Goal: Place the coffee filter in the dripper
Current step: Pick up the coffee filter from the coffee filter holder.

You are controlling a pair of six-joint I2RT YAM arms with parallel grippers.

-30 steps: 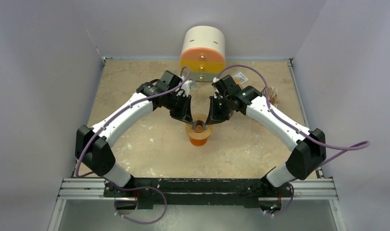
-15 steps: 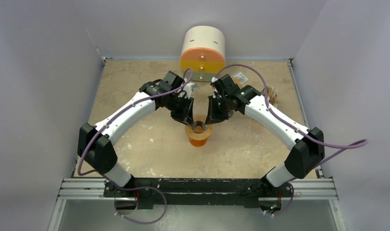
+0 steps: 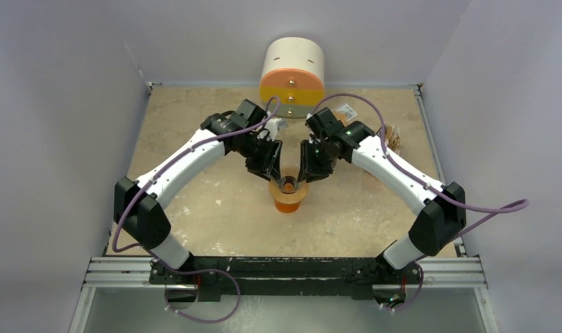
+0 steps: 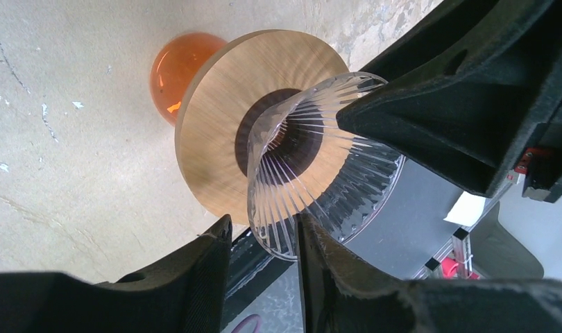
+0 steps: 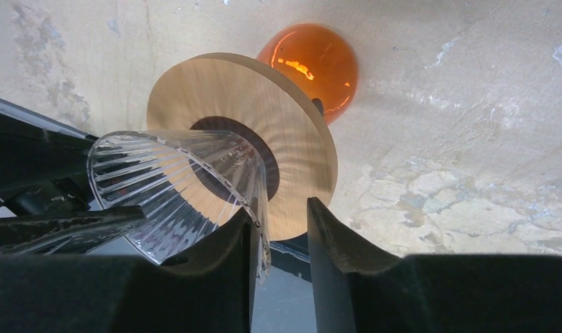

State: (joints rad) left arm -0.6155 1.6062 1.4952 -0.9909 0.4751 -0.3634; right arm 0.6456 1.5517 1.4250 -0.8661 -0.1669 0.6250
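The dripper (image 3: 287, 186) is a clear ribbed glass cone (image 4: 313, 159) seated in a wooden ring (image 5: 292, 118) on an orange glass base (image 5: 313, 59), mid-table. Both grippers meet over it. My left gripper (image 4: 263, 229) straddles the cone's rim, which lies against one finger with a gap to the other; the jaws are open. On the opposite side, my right gripper (image 5: 282, 215) is open too, with the rim against its inner finger (image 5: 247, 232). In the top view, the left gripper (image 3: 273, 170) and the right gripper (image 3: 304, 170) flank the cone. I cannot pick out the coffee filter.
A white, orange and yellow cylinder (image 3: 293, 75) stands at the back centre. A small white packet (image 3: 345, 109) and a brown item (image 3: 395, 141) lie at the back right. Walls close three sides; a metal rail (image 3: 285, 272) runs along the near edge.
Both grippers have opened from shut on the cone's rim. Both arms have barely moved; the dripper stays on its base.
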